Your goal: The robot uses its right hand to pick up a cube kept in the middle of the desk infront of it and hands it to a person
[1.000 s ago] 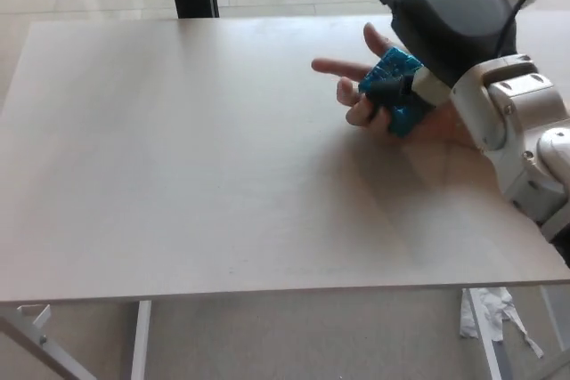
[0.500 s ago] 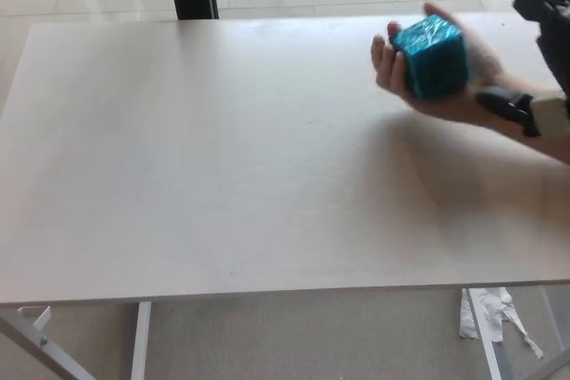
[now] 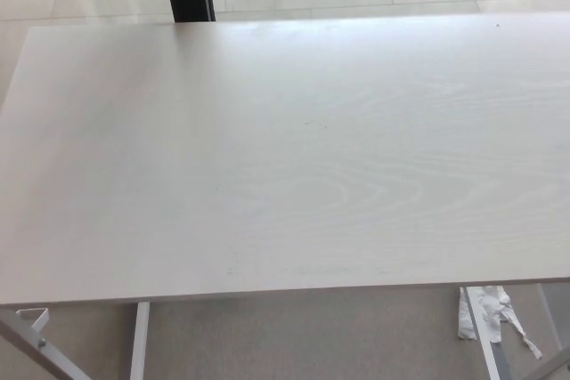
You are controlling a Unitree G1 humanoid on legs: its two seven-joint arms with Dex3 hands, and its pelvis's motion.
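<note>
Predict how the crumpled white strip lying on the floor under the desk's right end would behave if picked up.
The strip looks creased and twisted, so it would probably hang floppy rather than keep its shape. It seems thin, so it is likely very light. Its ragged trailing end hints that it could tear easily.

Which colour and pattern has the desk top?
Pale whitish wood desk top with faint grain; head view.

desk (image 3: 285, 157): right side cut off by frame | crumpled paper (image 3: 485, 309) (bottom right) partly behind desk edge
</note>
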